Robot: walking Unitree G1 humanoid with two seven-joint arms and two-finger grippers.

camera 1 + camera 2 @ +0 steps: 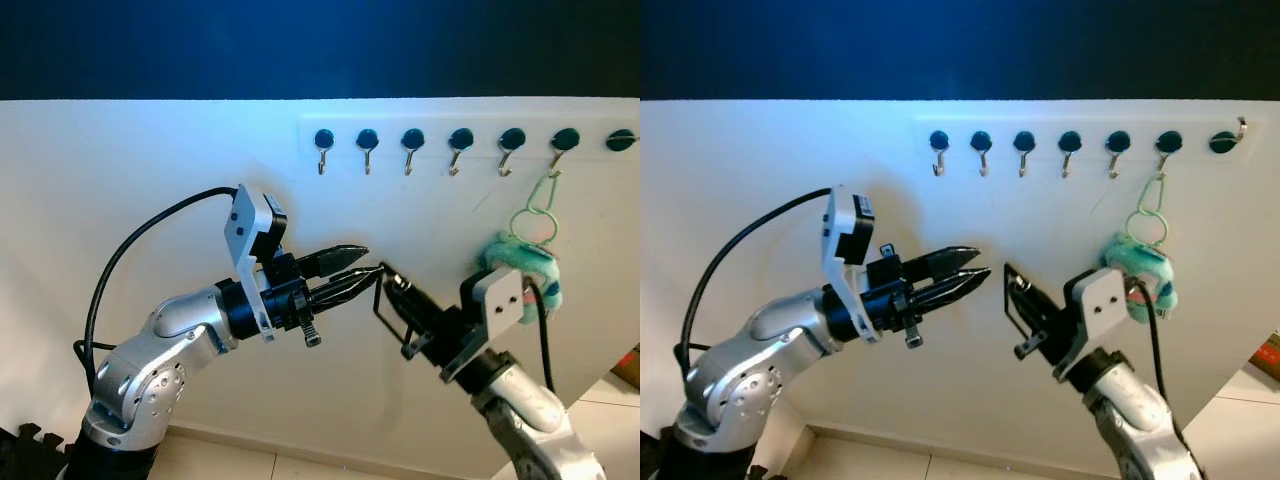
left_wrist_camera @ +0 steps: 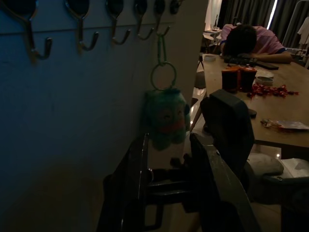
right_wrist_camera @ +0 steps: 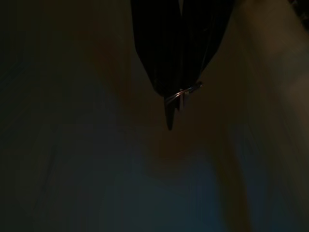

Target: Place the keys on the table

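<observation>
The left gripper [image 1: 352, 267] is raised in front of the white wall [image 1: 150, 160], its two black fingers [image 1: 335, 258] slightly parted and tapering toward each other at the tips, with nothing between them. Just beyond those tips is the right gripper [image 1: 1012, 290], raised from lower right and pointing up and toward the left one, so the two nearly meet (in the left eye view they seem to touch, in the right eye view a small gap shows). Whether the right gripper's fingers are open or closed cannot be told; in its own dark wrist view they converge to a point where a thin glint of metal [image 3: 183, 92] shows, too dim to identify. Past the right arm, the keys hang on the wall: a teal plush charm [image 1: 520, 270] with a pale green ring [image 1: 535, 215] above it, looped on a hook [image 1: 556, 165], the second from the right end of the hook rail [image 1: 470, 140], near the wall's right edge. In the left wrist view the charm [image 2: 165, 118] hangs just beyond the left fingers [image 2: 219, 193], with the right wrist's dark housing [image 2: 229, 130] beside it. The other hooks [image 1: 367, 150] carry nothing. Beyond the wall's edge stands a wooden table [image 2: 289, 104] with red cups [image 2: 237, 77], red wrappers [image 2: 268, 89] and other small items, and a person [image 2: 253, 43] bent over its far end.
</observation>
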